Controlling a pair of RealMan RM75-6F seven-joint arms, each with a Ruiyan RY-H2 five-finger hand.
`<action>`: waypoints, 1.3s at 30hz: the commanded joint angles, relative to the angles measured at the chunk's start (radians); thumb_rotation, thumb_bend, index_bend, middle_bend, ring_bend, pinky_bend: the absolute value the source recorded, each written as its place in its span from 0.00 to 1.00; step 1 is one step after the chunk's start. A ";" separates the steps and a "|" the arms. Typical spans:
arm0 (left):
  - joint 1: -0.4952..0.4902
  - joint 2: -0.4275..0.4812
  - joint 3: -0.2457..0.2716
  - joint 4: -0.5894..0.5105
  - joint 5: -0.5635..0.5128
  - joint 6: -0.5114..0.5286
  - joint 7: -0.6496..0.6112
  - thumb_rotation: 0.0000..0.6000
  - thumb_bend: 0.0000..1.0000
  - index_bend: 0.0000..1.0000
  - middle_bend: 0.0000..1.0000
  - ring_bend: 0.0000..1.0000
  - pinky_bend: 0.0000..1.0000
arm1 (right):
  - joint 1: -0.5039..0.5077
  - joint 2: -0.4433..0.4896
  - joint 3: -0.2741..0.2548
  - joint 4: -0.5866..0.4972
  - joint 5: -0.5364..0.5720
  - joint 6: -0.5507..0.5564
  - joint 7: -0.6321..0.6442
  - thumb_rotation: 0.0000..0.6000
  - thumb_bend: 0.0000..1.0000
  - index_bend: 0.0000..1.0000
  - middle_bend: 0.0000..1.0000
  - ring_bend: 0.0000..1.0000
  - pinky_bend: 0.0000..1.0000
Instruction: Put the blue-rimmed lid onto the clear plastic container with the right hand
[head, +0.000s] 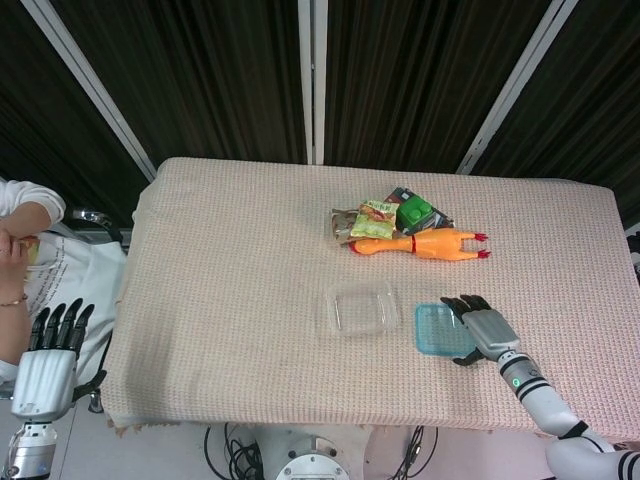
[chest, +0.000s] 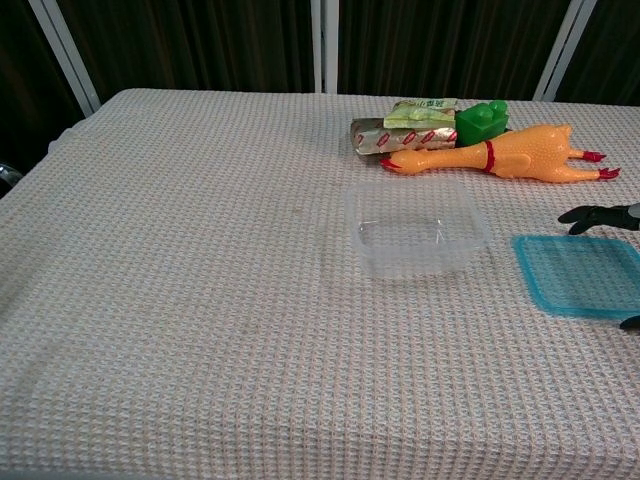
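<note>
The clear plastic container (head: 362, 308) (chest: 415, 228) sits empty and upright near the middle of the table. To its right the blue-rimmed lid (head: 438, 329) (chest: 575, 274) lies flat on the cloth, apart from the container. My right hand (head: 482, 327) hovers at the lid's right side with its fingers spread. In the chest view only dark fingertips (chest: 592, 213) show, beyond the lid's far edge and near its front right corner. I see no grip on the lid. My left hand (head: 48, 356) hangs off the table's left edge, fingers straight, holding nothing.
An orange rubber chicken (head: 430, 244) (chest: 505, 155), a green block (head: 414, 212) (chest: 482, 122) and snack packets (head: 362, 222) (chest: 400, 130) lie behind the container. A person (head: 25, 255) sits beyond the left edge. A woven cloth (head: 230, 270) covers the table.
</note>
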 joint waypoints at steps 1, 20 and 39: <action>-0.001 0.000 -0.001 -0.001 0.000 -0.001 0.002 1.00 0.04 0.06 0.02 0.00 0.00 | 0.006 -0.010 0.001 0.016 -0.004 -0.010 0.015 1.00 0.00 0.00 0.11 0.00 0.00; 0.001 -0.001 -0.003 -0.008 -0.012 -0.008 0.015 1.00 0.04 0.06 0.02 0.00 0.00 | -0.051 0.094 0.002 -0.028 -0.206 0.196 0.193 1.00 0.09 0.13 0.36 0.04 0.00; 0.003 -0.008 -0.005 -0.011 -0.014 -0.007 0.020 1.00 0.04 0.06 0.02 0.00 0.00 | 0.334 0.075 0.172 -0.254 0.067 -0.149 -0.106 1.00 0.09 0.05 0.30 0.01 0.00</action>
